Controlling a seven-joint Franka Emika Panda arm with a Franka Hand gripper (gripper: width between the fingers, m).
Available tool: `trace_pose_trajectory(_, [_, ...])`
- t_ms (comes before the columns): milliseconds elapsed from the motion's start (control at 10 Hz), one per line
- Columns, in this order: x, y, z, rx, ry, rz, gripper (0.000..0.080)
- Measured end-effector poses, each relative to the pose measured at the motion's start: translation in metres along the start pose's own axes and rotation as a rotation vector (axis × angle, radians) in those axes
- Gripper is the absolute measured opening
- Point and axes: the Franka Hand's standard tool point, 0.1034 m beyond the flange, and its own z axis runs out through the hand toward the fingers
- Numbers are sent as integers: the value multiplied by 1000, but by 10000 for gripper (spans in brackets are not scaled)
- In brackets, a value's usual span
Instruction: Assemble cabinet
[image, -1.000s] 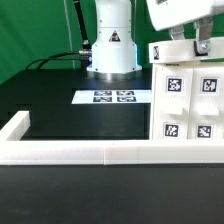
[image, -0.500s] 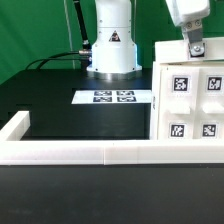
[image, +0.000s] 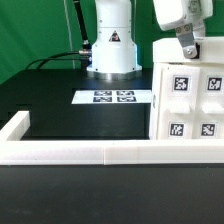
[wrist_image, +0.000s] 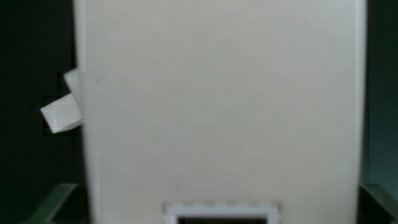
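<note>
The white cabinet body (image: 188, 100) stands upright at the exterior view's right, behind the front rail, with several black-and-white tags on its near face. My gripper (image: 189, 46) is at its top edge; only one light grey finger shows clearly there. In the wrist view the cabinet's white surface (wrist_image: 222, 110) fills the middle, blurred and very close. Dim fingers (wrist_image: 57, 200) show far apart at either side of it. A small white piece (wrist_image: 63, 104) sticks out beside the body. The gripper most likely holds the cabinet's white top panel.
The marker board (image: 115, 97) lies flat on the black table in front of the robot base (image: 112, 45). A low white rail (image: 70, 152) borders the table's near edge and turns back at the exterior view's left (image: 15, 126).
The gripper kept its height and shifted only a little. The cabinet body has shifted a little to the right.
</note>
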Motion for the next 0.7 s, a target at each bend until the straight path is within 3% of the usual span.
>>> trace_pose_trajectory(100, [-1,0,-2,2,-2,-26,718])
trace_pose_trajectory(200, [-4,1,-5,6,-7,-30,718])
trace_pose_trajectory(300, [-9,2,-12,12,-19,-34,784])
trace_pose_trajectory(500, [-16,-1,-24,29,-45,-37,795])
trace_pose_trajectory(700, [-17,-2,-24,37,-53,-81,797])
